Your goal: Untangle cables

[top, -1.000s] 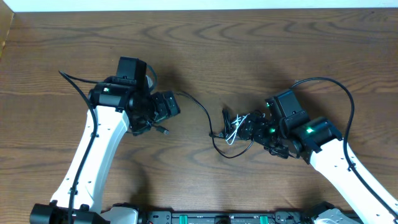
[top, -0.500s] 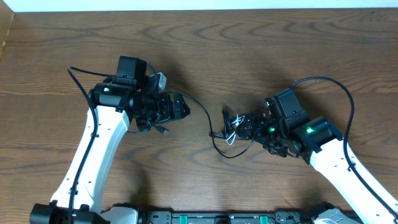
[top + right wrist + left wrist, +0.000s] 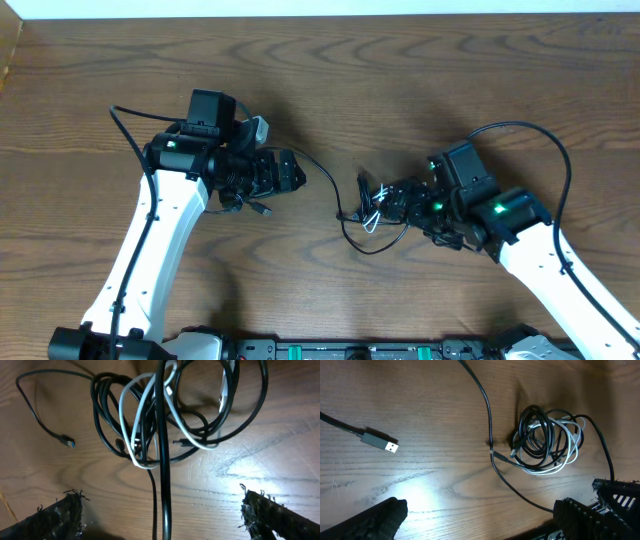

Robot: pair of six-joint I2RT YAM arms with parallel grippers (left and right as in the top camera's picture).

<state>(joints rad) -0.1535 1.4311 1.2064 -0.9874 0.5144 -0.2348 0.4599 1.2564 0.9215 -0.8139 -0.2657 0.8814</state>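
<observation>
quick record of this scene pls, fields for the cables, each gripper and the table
tangle: black cables and a white cable wound together, lying mid-table
loose end: USB plug lying flat, apart from the tangle
left gripper: open, empty, short of the tangle
right gripper: open, at the tangle, one of the black cables running between its fingers; contact unclear
table: dark wood

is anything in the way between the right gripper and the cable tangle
Nothing visible. The right gripper, jaws open, faces the cable tangle directly over bare table; one black cord runs between its fingers.
</observation>
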